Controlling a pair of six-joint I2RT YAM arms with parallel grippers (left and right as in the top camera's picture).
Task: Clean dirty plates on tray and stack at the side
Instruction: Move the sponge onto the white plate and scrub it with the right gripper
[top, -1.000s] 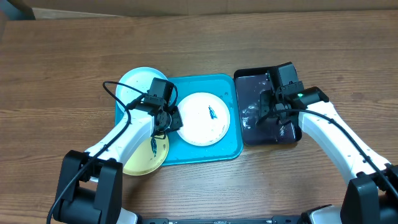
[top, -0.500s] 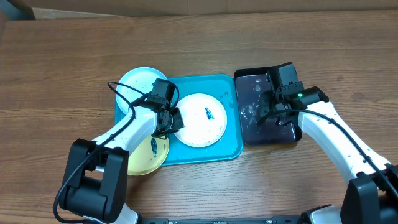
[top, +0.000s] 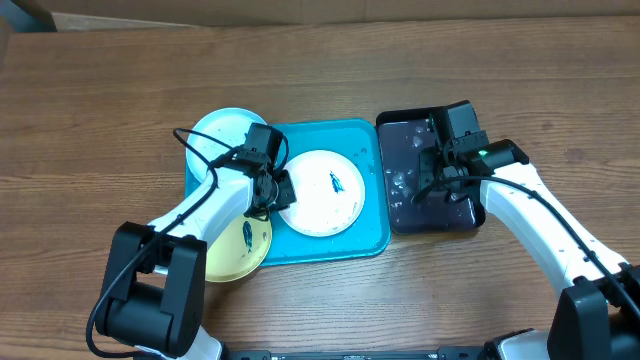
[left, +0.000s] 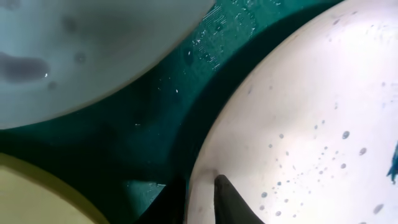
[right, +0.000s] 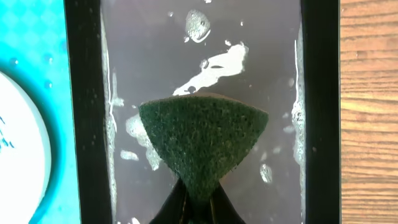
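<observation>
The white plate (top: 322, 193) lies in the turquoise tray (top: 370, 232) with a dark blue smear right of its middle. My left gripper (top: 275, 192) is at its left rim. In the left wrist view the rim of the white plate (left: 311, 112) sits between my left gripper's parted fingers, one finger on top and one underneath. The pale blue plate (top: 222, 138) overlaps the tray's far left corner, and the yellow plate (top: 236, 252) overlaps its near left. My right gripper (right: 199, 208) is shut on a green sponge (right: 202, 140) over the black tray (right: 84, 93).
The black tray (top: 408, 150) stands right of the turquoise tray, touching it, and holds water and patches of foam. Bare wooden table surrounds both trays. Both arms reach in from the near edge.
The white plate has slid slightly left in the tray with my left gripper at its rim. The right arm and sponge have stayed put.
</observation>
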